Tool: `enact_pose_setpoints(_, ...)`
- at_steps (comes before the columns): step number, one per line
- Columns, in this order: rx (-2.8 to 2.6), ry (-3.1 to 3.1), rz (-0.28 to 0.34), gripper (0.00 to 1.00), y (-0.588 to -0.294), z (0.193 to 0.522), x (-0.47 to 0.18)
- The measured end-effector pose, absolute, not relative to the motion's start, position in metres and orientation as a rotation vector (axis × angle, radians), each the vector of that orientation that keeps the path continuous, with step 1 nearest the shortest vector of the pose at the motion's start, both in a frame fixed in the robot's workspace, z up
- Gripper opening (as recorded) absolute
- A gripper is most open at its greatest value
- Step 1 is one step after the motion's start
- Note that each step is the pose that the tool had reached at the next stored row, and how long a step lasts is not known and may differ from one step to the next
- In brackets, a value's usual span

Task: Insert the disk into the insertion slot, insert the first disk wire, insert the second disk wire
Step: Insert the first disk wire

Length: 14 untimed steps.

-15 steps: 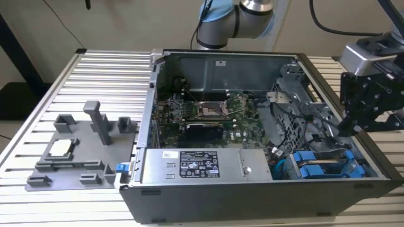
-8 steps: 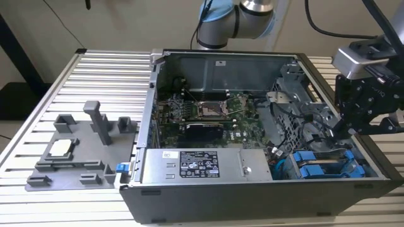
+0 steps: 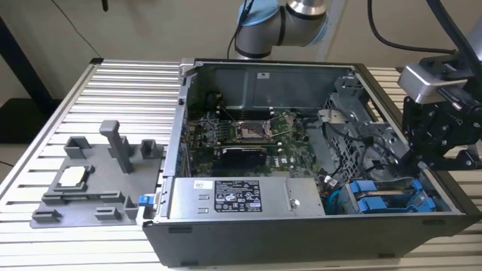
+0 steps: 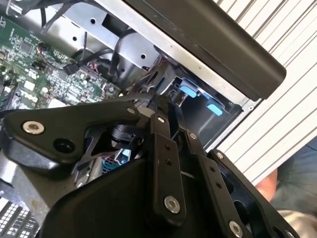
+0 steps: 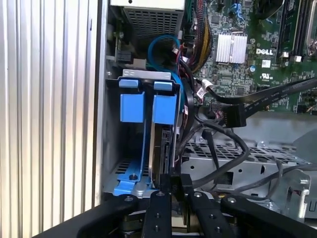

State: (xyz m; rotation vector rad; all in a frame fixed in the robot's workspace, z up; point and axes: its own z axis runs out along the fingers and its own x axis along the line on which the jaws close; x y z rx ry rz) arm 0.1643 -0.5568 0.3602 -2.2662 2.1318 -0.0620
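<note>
in the exterior view the open computer case [image 3: 301, 240] lies on its side on the slatted table [image 3: 128, 79], so its inside faces up where the arm can reach it. the gripper [image 3: 421, 161] hangs at 4 o'clock from the motherboard [image 3: 249, 130], over the case's drive corner.

in the first wrist view the disk [image 5: 161, 146] stands on edge in the insertion slot [image 5: 113, 144]. its blue carrier tab [image 5: 164, 108] is level with the tab of the second carrier [image 5: 132, 106] just beside it, so i judge the disk fully in, or close to it. the gripper is lined up with the disk's near edge, at it or touching it. the claw is clenched.

a black connector [image 5: 232, 116] on a flat cable hangs free near the slot, apart from the disk. i judge that neither of the 2 wires is plugged in yet.
</note>
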Motion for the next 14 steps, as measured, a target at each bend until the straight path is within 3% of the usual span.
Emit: enact_pose_setpoints(14,-2.261,2.13,-0.07,0.19,-0.5586,0.3502,0.1611)
